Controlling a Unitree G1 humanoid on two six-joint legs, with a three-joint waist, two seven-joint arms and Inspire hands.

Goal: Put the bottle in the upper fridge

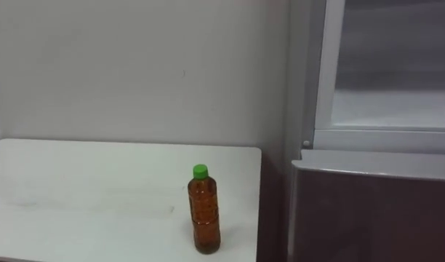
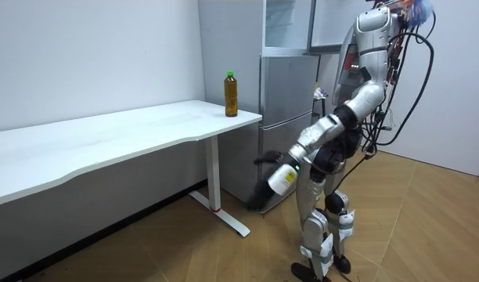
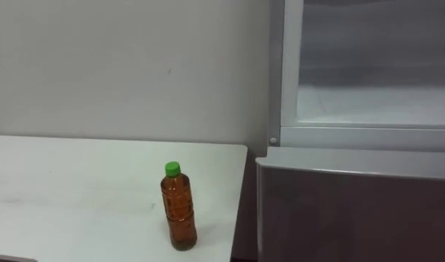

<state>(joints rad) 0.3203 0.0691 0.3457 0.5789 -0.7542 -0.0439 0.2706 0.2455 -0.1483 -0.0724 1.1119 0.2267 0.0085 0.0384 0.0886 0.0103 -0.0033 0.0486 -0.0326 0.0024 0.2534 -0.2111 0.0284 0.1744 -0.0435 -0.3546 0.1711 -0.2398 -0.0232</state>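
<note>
Bottle (image 1: 203,211) stands upright at the desk's (image 1: 77,189) right front corner, dead ahead of you, fridge (image 1: 368,211) just right. Left robot hand (image 2: 259,200) hangs low, well short of it; can't tell how its fingers sit. Reach up and forward.

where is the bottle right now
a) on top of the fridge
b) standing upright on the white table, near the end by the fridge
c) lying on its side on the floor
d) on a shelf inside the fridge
b: the bottle stands upright, green cap on top, on the white table, close to the table end that is next to the fridge.
</note>
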